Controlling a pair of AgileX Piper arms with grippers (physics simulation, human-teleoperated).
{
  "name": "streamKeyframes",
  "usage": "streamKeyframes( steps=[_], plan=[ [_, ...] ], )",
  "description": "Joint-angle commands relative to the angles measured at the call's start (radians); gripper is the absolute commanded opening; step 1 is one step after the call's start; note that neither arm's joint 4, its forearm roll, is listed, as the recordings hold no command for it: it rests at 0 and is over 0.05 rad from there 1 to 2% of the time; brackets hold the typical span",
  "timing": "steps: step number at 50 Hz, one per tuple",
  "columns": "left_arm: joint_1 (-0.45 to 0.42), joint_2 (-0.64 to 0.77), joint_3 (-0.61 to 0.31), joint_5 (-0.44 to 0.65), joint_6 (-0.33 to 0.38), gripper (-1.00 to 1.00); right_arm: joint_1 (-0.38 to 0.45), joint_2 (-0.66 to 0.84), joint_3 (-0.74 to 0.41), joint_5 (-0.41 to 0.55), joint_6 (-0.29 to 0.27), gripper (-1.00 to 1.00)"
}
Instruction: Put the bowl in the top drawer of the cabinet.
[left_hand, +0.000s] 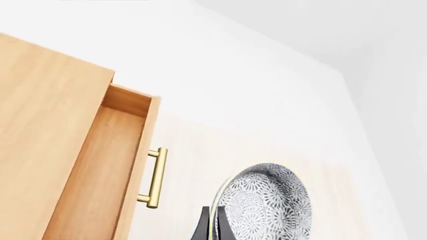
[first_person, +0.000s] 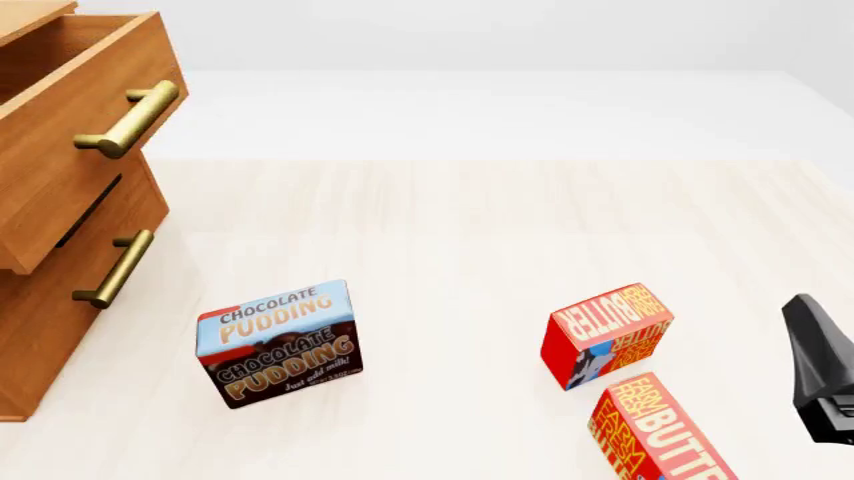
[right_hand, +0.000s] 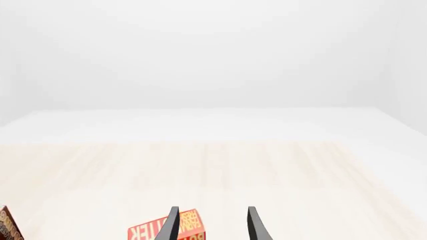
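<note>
Front view: the cabinet (first_person: 54, 300) stands at nine o'clock on the tabletop (first_person: 467, 230), its top drawer (first_person: 80, 110) pulled out; its interior shows bare wood in the visible part. A chocolate pudding box (first_person: 280, 343) sits toward seven o'clock, and two butter boxes (first_person: 607, 335) (first_person: 661, 430) toward five o'clock. Left wrist view: the left gripper (left_hand: 213, 225), jaws clenched on the rim, holds the bowl (left_hand: 267, 205) on edge beside the open drawer's brass handle (left_hand: 155, 177). Right wrist view: the right gripper (right_hand: 212, 225), jaws released and apart, hovers above a butter box, grasping nothing.
</note>
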Motion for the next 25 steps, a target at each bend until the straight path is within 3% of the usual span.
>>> streamKeyframes(
  steps=[1,25],
  plan=[
    [0.039,-0.015,0.006,0.000,-0.013,-1.00,0.002,0.000,0.000,-0.001,0.000,1.00],
    [0.166,-0.018,0.025,0.000,-0.030,-1.00,0.007,0.000,0.000,-0.005,0.001,1.00]
  ],
)
